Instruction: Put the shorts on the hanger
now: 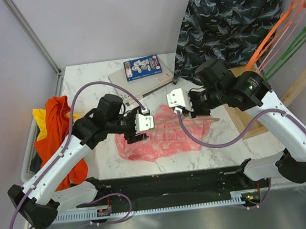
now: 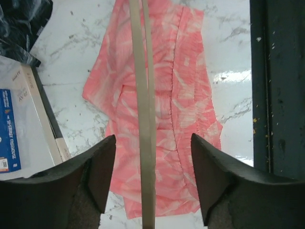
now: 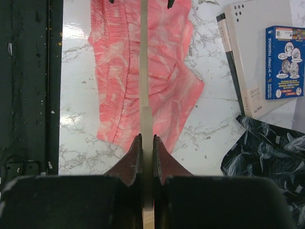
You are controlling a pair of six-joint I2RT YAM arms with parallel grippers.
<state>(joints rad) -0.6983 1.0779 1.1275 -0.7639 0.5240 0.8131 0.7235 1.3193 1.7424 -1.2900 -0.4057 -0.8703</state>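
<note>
while my right pincer (image 3: 147, 143) is pressed together on the hanger (image 3: 145, 71), pinching its pale tan bar at the bottom centre of the right wrist view, my left pincer (image 2: 152, 143) stands spread; in the left wrist view that same bar runs straight up the middle of the frame between my two dark fingers (image 2: 102, 164), with a gap on either side and neither one touching it; the shorts (image 2: 171, 109) lie rumpled on the white marble table (image 2: 71, 57) under the bar, salmon-pink with a faint white print, their gathered waistband toward the right of that frame; whether the bar rests on the cloth or hangs just above it i cannot tell; from the top camera the shorts sit at the centre of the frame, just below both my pincers; a tan box (image 1: 140, 77) with a blue card (image 1: 142, 67) on it lies near the upper centre; dark wave-patterned shorts (image 1: 225, 23) hang at the upper right; an orange garment (image 1: 61, 130) drapes over the left edge of the table.
</note>
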